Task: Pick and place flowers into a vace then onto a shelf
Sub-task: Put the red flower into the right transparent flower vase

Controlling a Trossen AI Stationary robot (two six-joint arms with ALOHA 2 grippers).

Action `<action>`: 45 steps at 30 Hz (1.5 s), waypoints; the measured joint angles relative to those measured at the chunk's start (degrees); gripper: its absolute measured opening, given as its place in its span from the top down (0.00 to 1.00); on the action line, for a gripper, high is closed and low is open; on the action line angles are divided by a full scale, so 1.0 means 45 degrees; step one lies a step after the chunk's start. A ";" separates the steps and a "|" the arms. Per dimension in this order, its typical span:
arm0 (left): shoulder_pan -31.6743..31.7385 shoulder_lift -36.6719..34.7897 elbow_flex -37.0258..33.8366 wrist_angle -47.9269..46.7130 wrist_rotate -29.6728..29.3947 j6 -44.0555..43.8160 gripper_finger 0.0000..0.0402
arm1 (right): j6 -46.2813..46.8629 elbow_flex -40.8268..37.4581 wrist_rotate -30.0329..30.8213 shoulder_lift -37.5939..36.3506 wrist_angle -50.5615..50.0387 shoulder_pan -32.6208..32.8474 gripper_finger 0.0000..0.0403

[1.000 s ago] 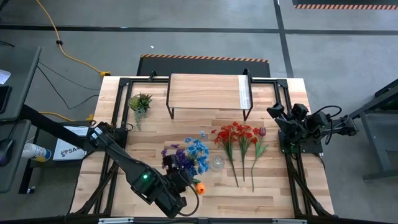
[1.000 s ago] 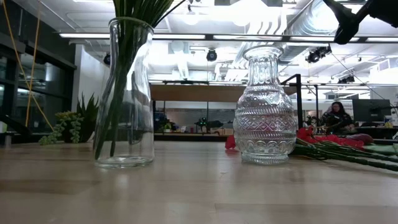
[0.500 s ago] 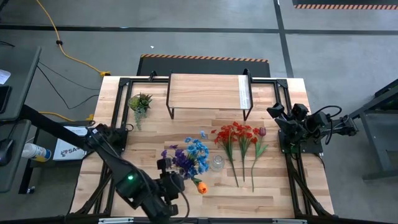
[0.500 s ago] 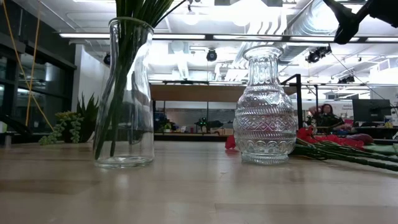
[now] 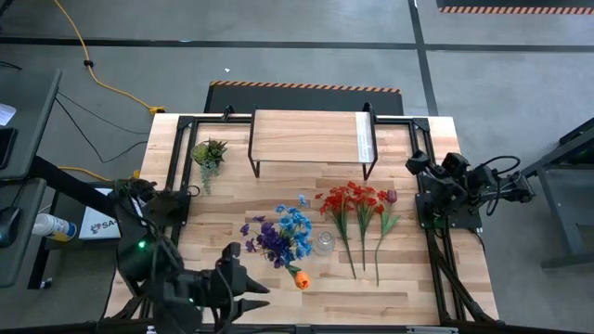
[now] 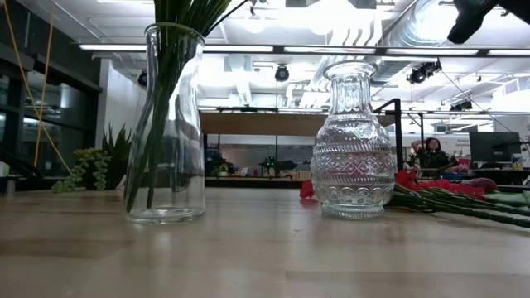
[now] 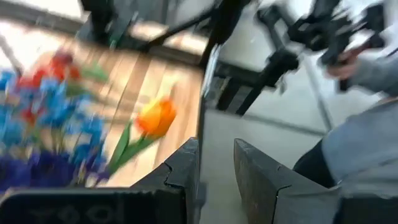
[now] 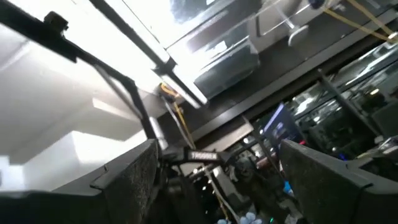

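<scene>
A tall clear vase stands on the table holding blue and purple flowers. An orange tulip leans out of it toward the near edge. A patterned glass vase stands beside it with nothing in it. Red flowers and a maroon tulip lie flat to its right. The shelf stands at the far side. My left gripper hovers near the front edge, left of the orange tulip, with its fingers slightly apart and nothing between them. My right gripper waits open at the right edge, pointing upward.
A small spiky potted plant stands at the far left of the table. Black frame rails run along the table's left and right sides. People show in the room beyond the table.
My left gripper has drawn back from the orange tulip toward the table's near left corner, rising and tipping up from a steep downward slant. The tulip and the bunch stay where they were.
</scene>
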 joint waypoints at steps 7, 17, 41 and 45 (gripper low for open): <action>-0.0177 -0.0128 -0.0024 0.3134 0.0002 0.4206 0.67 | -0.0603 0.2891 -0.0839 0.0071 -0.5232 0.0004 0.19; -0.0085 0.0238 -0.0051 0.5564 -0.0139 0.8962 0.67 | -0.0915 0.9850 -0.1995 0.2424 -1.4814 0.0005 0.19; 0.0259 0.0659 -0.0039 0.6506 -0.0491 0.9356 0.67 | 0.2340 1.6024 -0.4302 1.0568 -2.5571 0.0000 0.19; 0.0259 0.0658 -0.0039 0.6482 -0.0180 0.9347 0.67 | 0.2737 1.6024 -0.4161 1.1212 -2.5598 0.0005 0.19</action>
